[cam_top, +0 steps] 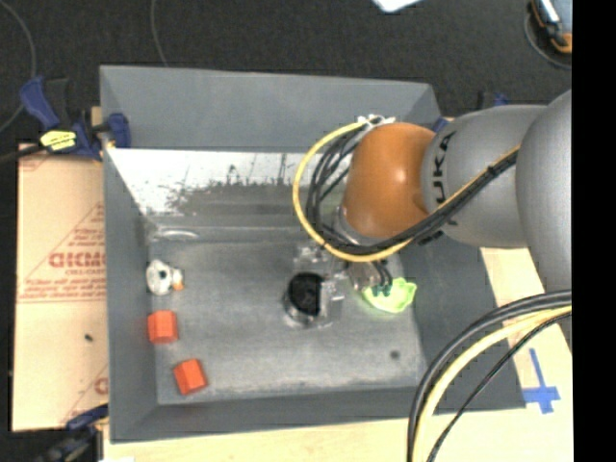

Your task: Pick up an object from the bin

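A small black rounded object point(306, 295) is seen lying on the floor of the bin point(260, 359), near the bin's middle and somewhat nearer its right wall. Its kind cannot be told.

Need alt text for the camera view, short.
The robot's hand sits low over a small black object mid-bin, with a green thing just right of it. Two orange blocks and a small white piece lie at the left of the grey bin.

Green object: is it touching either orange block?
No, the green object lies at the right of the bin, while both orange blocks sit apart from it at the left.
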Robot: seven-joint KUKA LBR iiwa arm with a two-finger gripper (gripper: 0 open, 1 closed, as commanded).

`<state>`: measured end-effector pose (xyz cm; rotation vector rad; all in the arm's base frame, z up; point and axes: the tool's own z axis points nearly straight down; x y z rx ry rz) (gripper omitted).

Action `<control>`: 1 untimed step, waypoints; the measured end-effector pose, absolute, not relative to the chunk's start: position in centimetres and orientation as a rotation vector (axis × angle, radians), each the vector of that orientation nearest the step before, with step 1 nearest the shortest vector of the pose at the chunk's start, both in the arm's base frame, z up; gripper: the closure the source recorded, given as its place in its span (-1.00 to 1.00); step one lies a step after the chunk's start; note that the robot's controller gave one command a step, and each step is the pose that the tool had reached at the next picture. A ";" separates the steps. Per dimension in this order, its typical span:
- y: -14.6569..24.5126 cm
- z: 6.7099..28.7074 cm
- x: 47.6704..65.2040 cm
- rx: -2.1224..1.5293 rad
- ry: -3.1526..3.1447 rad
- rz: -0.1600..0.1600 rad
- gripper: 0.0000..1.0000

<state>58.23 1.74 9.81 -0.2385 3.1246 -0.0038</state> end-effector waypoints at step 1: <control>1.7 9.8 58.2 -0.239 3.125 -0.004 1.00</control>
